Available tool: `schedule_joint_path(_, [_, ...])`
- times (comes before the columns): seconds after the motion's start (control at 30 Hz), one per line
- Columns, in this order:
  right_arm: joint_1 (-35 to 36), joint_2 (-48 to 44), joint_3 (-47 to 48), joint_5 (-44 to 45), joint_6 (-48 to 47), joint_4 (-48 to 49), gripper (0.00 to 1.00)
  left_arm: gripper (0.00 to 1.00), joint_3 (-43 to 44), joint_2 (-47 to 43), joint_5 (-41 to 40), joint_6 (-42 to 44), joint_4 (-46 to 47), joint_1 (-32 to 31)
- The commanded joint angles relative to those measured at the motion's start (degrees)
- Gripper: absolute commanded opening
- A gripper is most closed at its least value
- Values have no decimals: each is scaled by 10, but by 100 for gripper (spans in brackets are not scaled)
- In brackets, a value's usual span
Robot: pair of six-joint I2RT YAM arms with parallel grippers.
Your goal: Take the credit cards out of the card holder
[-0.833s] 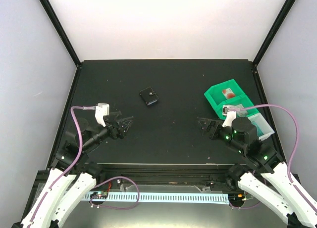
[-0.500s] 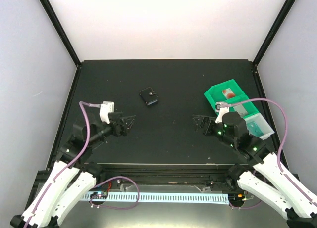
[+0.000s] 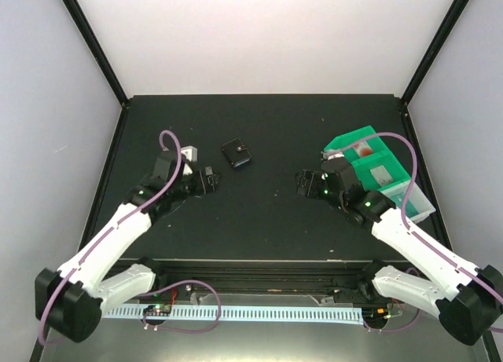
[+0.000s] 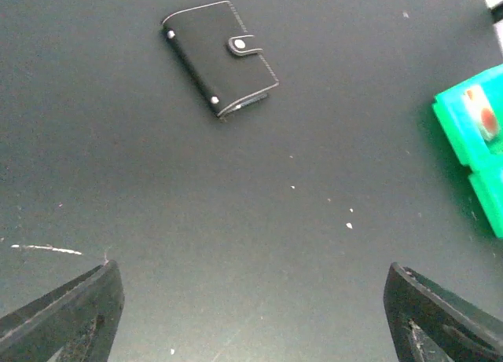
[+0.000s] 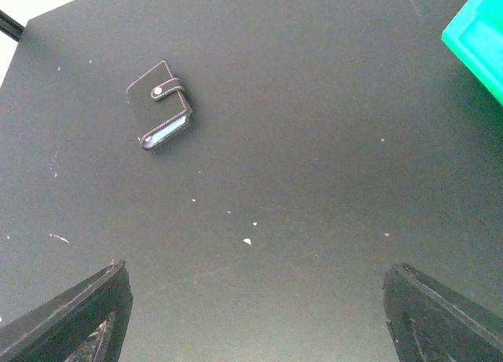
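A pale back wall point(image 3: 259, 40) and two grey side walls close the room, with black frame posts point(image 3: 90, 40) in the corners. The desk point(image 3: 267, 221) is a matt black surface with some small white specks and a thin scratch. A green tray point(image 3: 350, 136) stands at its right side. The card holder point(image 3: 236, 153) lies flat and closed, with its snap tab fastened, a little left of the desk's middle and towards the back wall. A pale edge shows at its side. The left hand point(image 3: 212, 181) and the right hand point(image 3: 302, 183) are both released and grasp nothing. They are apart from the holder, on either side of it.
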Motion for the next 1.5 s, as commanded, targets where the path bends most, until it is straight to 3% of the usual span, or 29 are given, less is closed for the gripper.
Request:
schedule_joint_path(0.0, [-6,24,41,-14,-13,33,86,89,52,85,-20,-58,34,3])
schedule_joint_path(0.2, [-6,16,37,-34,-28,30,87,81,103,205,22,-99,128,8])
schedule_joint_path(0.4, [-5,-19,28,-39,-44,4,92,68,133,316,0,-134,200,27])
schedule_joint_path(0.73, [-5,-101,-1,-51,-47,-6,93,54,143,456,37,-169,328,39])
schedule_joint_path(1.2, [-5,-119,0,-67,-65,-28,93,48,188,589,94,-190,360,52])
schedule_joint_path(1.47, [-5,-117,0,-65,-70,-44,93,35,247,628,48,-176,240,54])
